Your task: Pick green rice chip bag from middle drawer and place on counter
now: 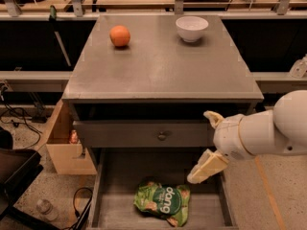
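Note:
The green rice chip bag (pixel 162 202) lies flat on the floor of the open middle drawer (pixel 115 211), near its front middle. My gripper (pixel 199 146) hangs at the right of the cabinet, in front of the drawer opening, above and to the right of the bag and apart from it. Its two cream fingers are spread open with nothing between them; the lower finger (pixel 206 166) points down-left toward the bag. The counter (pixel 163 71) is the grey cabinet top above.
An orange (pixel 120 35) and a white bowl (pixel 192 28) stand at the back of the counter. A shut drawer panel with a round knob (pixel 162 136) sits above the open drawer. A cardboard box (pixel 64 152), a bottle (pixel 47 209) and a black chair (pixel 14 176) are at the left.

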Controlling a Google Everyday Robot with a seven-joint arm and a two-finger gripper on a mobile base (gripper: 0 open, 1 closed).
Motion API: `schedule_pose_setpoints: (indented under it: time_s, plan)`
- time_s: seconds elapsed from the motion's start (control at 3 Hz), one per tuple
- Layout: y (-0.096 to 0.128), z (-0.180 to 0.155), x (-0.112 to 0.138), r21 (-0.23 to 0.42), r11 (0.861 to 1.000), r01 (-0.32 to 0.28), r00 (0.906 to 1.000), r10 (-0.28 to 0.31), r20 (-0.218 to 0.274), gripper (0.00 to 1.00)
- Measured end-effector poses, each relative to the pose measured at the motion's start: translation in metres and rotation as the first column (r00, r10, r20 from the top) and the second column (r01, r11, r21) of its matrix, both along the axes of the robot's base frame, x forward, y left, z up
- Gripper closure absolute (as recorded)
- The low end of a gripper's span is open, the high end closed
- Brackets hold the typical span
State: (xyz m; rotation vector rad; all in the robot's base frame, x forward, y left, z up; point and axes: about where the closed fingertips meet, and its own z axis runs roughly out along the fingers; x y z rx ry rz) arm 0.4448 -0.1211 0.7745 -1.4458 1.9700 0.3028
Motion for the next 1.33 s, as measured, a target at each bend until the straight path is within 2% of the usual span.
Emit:
schedule_pose_setpoints:
  time_s: [0.33, 0.67, 1.0, 1.33]
  plan:
    - [-0.002, 0.002, 0.001, 0.001, 1.0, 0.007, 1.0, -0.007, 0.002, 0.0]
    - [0.007, -0.03, -0.007, 0.013, 1.0, 0.027, 0.9996, -0.027, 0.01, 0.0]
    - [0.019, -0.094, -0.022, 0.031, 0.998, 0.057, 0.9982, -0.057, -0.022, 0.0]
    - [0.049, -0.165, -0.031, 0.066, 0.997, 0.037, 0.9984, -0.034, -0.046, 0.0]
